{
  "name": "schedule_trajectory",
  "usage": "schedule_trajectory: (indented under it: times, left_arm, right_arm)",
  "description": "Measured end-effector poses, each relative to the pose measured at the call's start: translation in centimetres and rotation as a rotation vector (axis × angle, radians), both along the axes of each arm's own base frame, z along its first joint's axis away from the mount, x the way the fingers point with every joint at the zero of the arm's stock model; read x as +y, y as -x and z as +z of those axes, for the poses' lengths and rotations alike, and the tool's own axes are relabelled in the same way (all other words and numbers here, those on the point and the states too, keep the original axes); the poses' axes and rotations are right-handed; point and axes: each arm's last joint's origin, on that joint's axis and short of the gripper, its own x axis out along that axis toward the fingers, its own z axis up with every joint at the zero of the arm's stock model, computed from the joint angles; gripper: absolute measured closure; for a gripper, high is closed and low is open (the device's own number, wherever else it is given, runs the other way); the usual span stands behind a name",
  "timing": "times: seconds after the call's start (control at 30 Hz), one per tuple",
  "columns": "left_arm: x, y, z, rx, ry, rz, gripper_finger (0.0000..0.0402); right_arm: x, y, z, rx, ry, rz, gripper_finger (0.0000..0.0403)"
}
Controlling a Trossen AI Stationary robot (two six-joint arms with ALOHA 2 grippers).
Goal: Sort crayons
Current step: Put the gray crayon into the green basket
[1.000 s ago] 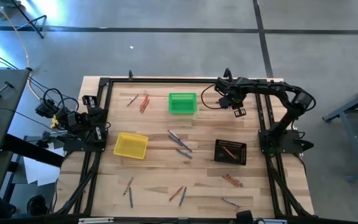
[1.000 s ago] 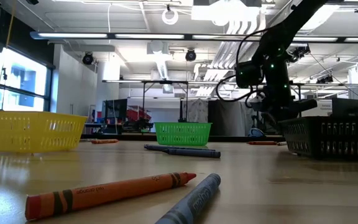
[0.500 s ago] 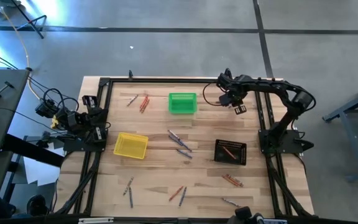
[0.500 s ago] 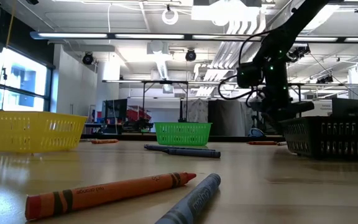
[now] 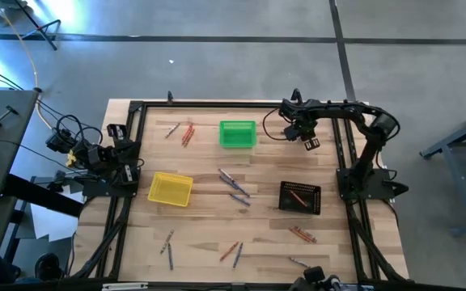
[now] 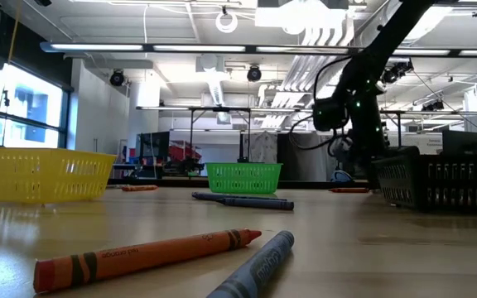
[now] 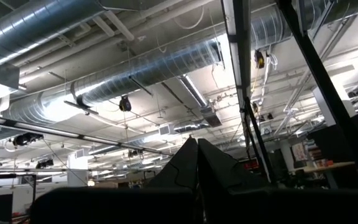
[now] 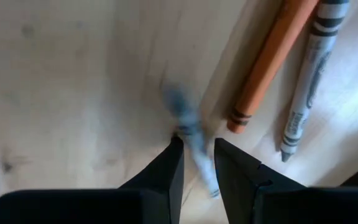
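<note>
Nearest the low camera, an orange crayon (image 6: pixel 147 254) and a blue-grey crayon (image 6: pixel 255 269) lie on the wooden table (image 5: pixel 209 222), tips close together. In the overhead view these sit at the near edge, with more loose crayons to either side: a grey one (image 5: pixel 168 242) toward the left and an orange-red pair (image 5: pixel 302 234) toward the right.

Farther in, the yellow basket (image 5: pixel 171 188) stands on the left, a cluster of blue-grey crayons (image 5: pixel 235 187) lies at the middle, and the black basket (image 5: pixel 300 196) on the right has an orange crayon inside.

Farther still, the green basket (image 5: pixel 237 133) stands near the far edge, with a few crayons (image 5: pixel 182 132) to its left.

The right gripper (image 5: pixel 307 134) hangs at the far right part of the table, right of the green basket. Its wrist camera looks down at the wood, where the two dark fingers (image 8: pixel 166 168) are open around a blurred blue-grey crayon (image 8: pixel 191 140). Just beside it lie an orange crayon (image 8: pixel 266 62) and a grey crayon (image 8: pixel 309 74), side by side on the table.

The left arm waits folded at the table's left edge, its gripper (image 7: pixel 197 171) pointing up toward the ceiling, the finger tips pressed together.
</note>
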Motion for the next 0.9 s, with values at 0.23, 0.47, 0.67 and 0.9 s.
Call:
schedule_trajectory:
  times: [0.23,0.47,0.67,0.9]
  left_arm:
    - [0.0,0.0,0.0,0.0,0.0,0.001,0.0398]
    - [0.0,0.0,0.0,0.0,0.0,0.001,0.0398]
    - [0.0,0.0,0.0,0.0,0.0,0.0,0.0398]
    - [0.0,0.0,0.0,0.0,0.0,0.0,0.0398]
  right_arm:
    - [-0.2,-0.2,-0.4,0.008,-0.003,0.045,0.032]
    - [0.0,-0.1,-0.4,0.013,-0.02,0.004,0.0342]
    - [0.4,0.4,-0.4,0.027,-0.042,-0.115,0.0394]
    - [1.1,0.5,-0.4,0.05,-0.068,-0.206,0.0399]
